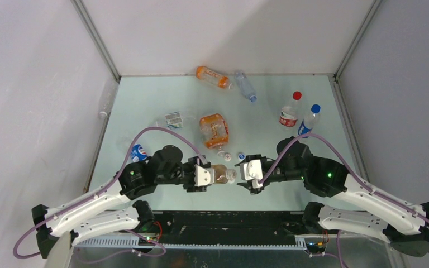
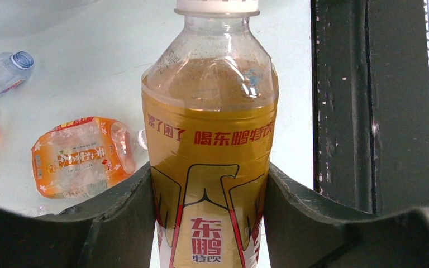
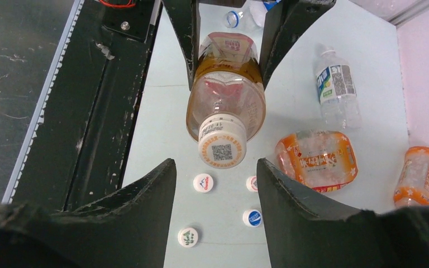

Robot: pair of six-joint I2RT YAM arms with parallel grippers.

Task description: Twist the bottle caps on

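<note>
Amber bottle (image 2: 209,100) clamped in left tool (image 2: 209,192), right tool (image 3: 215,167) unclenched near its white cap (image 3: 222,146)

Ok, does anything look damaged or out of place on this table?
The orange-labelled bottle in the middle of the table is crushed out of shape and lies on its side. Nothing looks spilled.

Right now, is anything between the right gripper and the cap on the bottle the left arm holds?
Nothing visible. The right gripper has its jaws open and faces the white cap on the amber bottle, which the left gripper clamps. Only air lies between. The loose caps lie below, off that line.
</note>
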